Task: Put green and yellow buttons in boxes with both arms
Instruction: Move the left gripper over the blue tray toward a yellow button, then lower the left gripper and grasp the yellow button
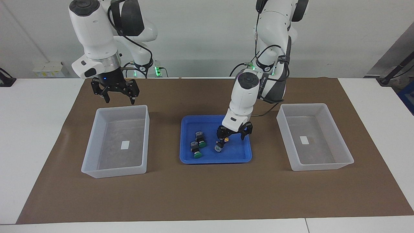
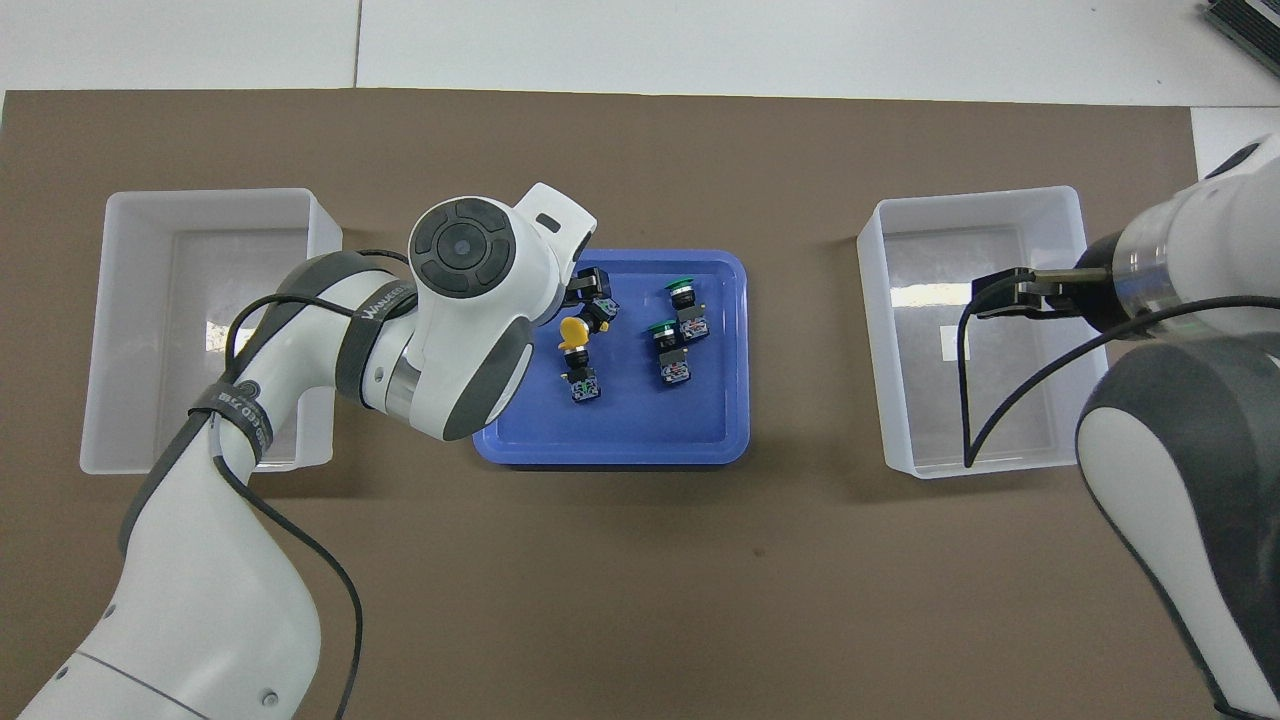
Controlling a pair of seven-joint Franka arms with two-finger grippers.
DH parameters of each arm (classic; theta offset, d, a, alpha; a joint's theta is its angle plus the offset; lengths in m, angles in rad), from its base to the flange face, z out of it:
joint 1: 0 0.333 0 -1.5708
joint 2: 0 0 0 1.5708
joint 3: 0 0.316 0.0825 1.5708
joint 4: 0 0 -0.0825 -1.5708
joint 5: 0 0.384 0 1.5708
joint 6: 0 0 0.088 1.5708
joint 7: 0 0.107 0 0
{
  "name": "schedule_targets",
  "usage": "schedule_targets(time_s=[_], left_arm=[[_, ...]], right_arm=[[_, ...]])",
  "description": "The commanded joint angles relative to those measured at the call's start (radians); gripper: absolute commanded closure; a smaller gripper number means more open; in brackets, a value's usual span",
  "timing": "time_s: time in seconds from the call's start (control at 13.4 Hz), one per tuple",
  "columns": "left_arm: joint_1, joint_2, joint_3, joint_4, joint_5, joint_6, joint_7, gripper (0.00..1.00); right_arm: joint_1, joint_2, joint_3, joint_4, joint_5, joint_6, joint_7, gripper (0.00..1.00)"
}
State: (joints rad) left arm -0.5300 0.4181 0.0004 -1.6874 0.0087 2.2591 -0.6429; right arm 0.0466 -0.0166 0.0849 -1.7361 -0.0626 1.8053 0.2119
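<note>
1. Starting at the right arm's end: the box (image 1: 91, 152) there holds just its white label, no buttons yet. The right gripper (image 1: 115, 97) hangs high over the middle of it, fingers spread apart, holding nothing. Looks like it's waiting.
2. Middle of the brown mat (image 1: 207, 194): the blue tray (image 1: 239, 157) has 2 green buttons (image 1: 198, 145) lying side by side and 2 yellow buttons. I can spot 4 in all.
3. The left gripper (image 1: 233, 135) is low over the tray, fingers apart, with a yellow one just beside a fingertip and not clamped.
4. The box (image 1: 343, 147) at the left arm's end is empty too.
5. So nothing's sorted yet, I'd say. The greens sit close together, which might make grabbing them fiddly.
</note>
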Motion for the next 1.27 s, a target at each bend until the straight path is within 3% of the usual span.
schedule_targets(time_s=[0.0, 0.3, 0.67, 0.82, 1.2], left_arm=[[-0.042, 0.027, 0.010, 0.023, -0.006, 0.026, 0.011, 0.00], [-0.084, 0.060, 0.010, 0.018, -0.007, 0.086, 0.087, 0.00], [-0.053, 0.064, 0.010, 0.020, -0.009, 0.105, 0.255, 0.00], [-0.044, 0.071, 0.010, 0.020, -0.009, 0.123, 0.281, 0.00], [-0.038, 0.087, 0.010, 0.014, -0.009, 0.177, 0.327, 0.00]], right_arm=[[-0.016, -0.005, 0.007, 0.001, 0.026, -0.014, -0.023, 0.00], [-0.008, -0.005, 0.009, 0.001, 0.026, -0.014, -0.023, 0.00], [-0.016, -0.005, 0.012, 0.009, 0.030, -0.007, -0.023, 0.00], [-0.031, -0.002, 0.007, 0.024, 0.102, -0.026, -0.023, 0.00], [-0.051, 0.014, 0.004, 0.090, 0.086, -0.119, -0.058, 0.00]])
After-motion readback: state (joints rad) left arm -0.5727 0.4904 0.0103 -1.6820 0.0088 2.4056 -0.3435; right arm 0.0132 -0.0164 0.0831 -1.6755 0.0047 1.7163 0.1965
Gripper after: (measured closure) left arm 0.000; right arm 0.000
